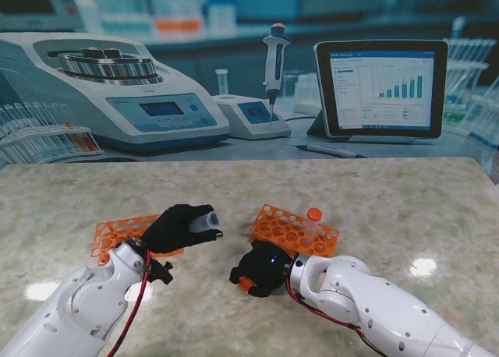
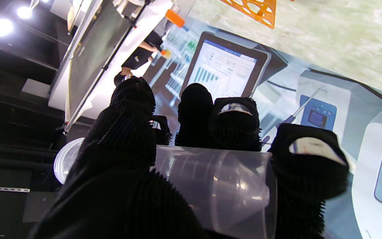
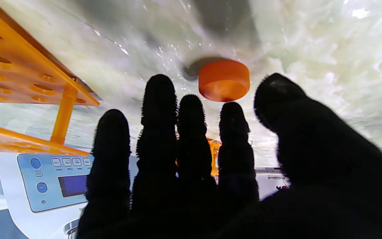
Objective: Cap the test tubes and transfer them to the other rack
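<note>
A robot's left hand (image 1: 175,227) holds an uncapped clear tube (image 1: 204,220) on its side above the marble table (image 1: 390,201), fingers (image 2: 234,124) wrapped round the barrel and the open mouth turned toward the right hand (image 1: 263,269), a pose that looks meant to present the mouth for capping. The right hand hangs low over the table with its four fingers (image 3: 159,109) close together and the thumb apart, holding nothing; an orange cap (image 3: 224,80) lies on the table just beyond the fingertips, and the hand appears set to pick it up (no contact can be made out in the wrist view). Two orange racks stand on the table: the left rack (image 1: 117,231), partly hidden behind the left hand, shows no tube, while the right rack (image 1: 292,228) carries one tube with cap (image 1: 313,214) upright at its far side. That makes two tubes in sight, one capped and racked and one in hand, and two caps, one fitted and one loose. The capping of the held tube is judged not yet done. A lab-scene backdrop (image 1: 234,76) closes off the far edge of the table.
</note>
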`<action>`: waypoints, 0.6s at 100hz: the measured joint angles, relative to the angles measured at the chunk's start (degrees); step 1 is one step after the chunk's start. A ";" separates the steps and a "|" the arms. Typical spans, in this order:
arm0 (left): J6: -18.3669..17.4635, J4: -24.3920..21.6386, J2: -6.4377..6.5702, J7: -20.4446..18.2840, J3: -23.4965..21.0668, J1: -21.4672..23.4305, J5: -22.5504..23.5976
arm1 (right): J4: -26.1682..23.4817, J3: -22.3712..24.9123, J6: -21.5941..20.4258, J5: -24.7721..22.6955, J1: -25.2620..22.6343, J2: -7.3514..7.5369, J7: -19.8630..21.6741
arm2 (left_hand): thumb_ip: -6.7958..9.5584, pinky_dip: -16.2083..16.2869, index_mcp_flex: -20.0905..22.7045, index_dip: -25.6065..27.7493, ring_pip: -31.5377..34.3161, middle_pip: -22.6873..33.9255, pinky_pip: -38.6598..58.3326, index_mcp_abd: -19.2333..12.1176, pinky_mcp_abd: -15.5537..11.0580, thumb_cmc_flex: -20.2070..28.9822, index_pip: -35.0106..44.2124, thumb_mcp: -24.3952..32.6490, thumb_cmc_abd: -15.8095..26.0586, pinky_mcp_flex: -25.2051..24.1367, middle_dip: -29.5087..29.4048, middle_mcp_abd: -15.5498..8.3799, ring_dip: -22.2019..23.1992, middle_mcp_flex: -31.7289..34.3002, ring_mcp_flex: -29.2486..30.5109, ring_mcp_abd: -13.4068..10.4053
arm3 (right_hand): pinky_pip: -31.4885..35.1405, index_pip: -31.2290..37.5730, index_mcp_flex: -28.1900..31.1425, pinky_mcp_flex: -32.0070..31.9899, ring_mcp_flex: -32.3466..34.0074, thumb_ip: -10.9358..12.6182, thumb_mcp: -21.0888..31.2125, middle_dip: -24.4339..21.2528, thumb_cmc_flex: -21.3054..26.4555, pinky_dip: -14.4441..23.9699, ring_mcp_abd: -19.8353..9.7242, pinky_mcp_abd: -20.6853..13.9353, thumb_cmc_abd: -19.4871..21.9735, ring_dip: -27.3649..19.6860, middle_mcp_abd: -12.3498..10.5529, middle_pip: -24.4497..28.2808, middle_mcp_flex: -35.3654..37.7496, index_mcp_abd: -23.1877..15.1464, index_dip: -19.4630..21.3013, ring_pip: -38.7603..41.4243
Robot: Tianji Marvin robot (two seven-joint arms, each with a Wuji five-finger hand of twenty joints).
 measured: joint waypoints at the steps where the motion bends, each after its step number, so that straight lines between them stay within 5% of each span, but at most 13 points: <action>1: 0.00 0.00 0.00 0.00 0.00 0.00 0.00 | -0.08 0.05 0.00 -0.05 -0.06 0.02 0.03 | 0.00 0.00 0.00 0.00 0.00 0.00 0.00 0.00 0.00 0.00 0.00 0.00 0.00 0.00 0.00 0.00 0.00 0.00 0.00 0.00 | 0.00 -0.09 -0.54 -0.04 0.00 0.00 -0.06 0.01 -0.07 0.03 0.00 0.00 0.00 0.00 0.00 0.00 0.00 0.14 0.00 0.00; 60: -0.01 -0.09 0.01 0.01 -0.03 0.05 0.07 | 1.70 -4.54 1.90 1.79 2.73 -0.27 -0.97 | 0.00 0.00 0.00 0.00 0.00 -0.01 0.00 0.00 0.00 0.00 0.00 0.00 0.00 -0.01 0.00 -0.02 0.00 0.00 0.00 0.00 | 0.00 -0.02 -0.33 -1.17 -1.95 0.00 -1.18 2.94 -1.27 0.83 0.00 0.01 -0.83 0.78 0.66 0.95 -1.51 1.69 0.88 1.74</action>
